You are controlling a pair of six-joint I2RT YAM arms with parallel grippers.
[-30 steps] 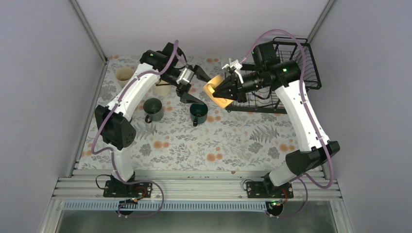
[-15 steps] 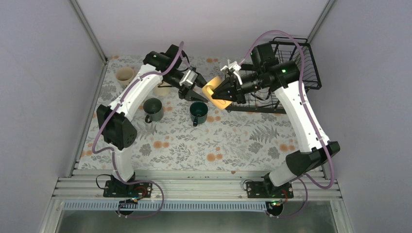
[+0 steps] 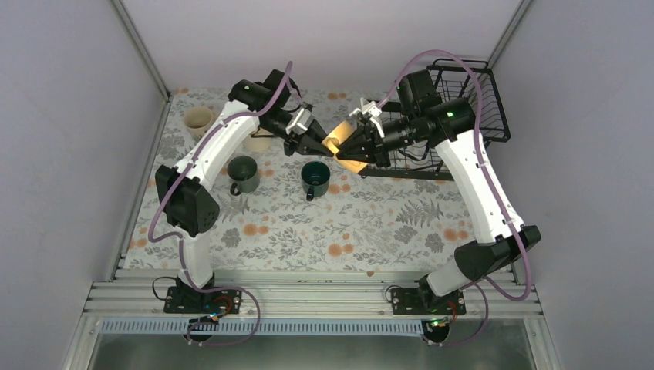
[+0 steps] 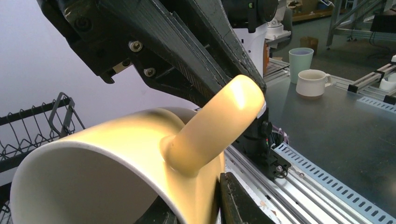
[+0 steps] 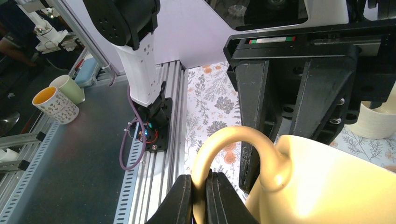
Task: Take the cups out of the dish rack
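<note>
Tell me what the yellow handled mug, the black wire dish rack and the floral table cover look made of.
The yellow handled mug: likely glazed ceramic; thick wall, smooth satin sheen on the handle. The black wire dish rack: probably coated metal; thin rigid rods, even black finish. The floral table cover: printed cloth or vinyl, matte; which cannot be told.

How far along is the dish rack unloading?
Done: two cream mugs, a grey-green mug and a teal mug stand on the table. In hand: the yellow mug, mid-air, gripped by left fingers and right fingers. Left: setting it down; dish rack contents unclear.
</note>
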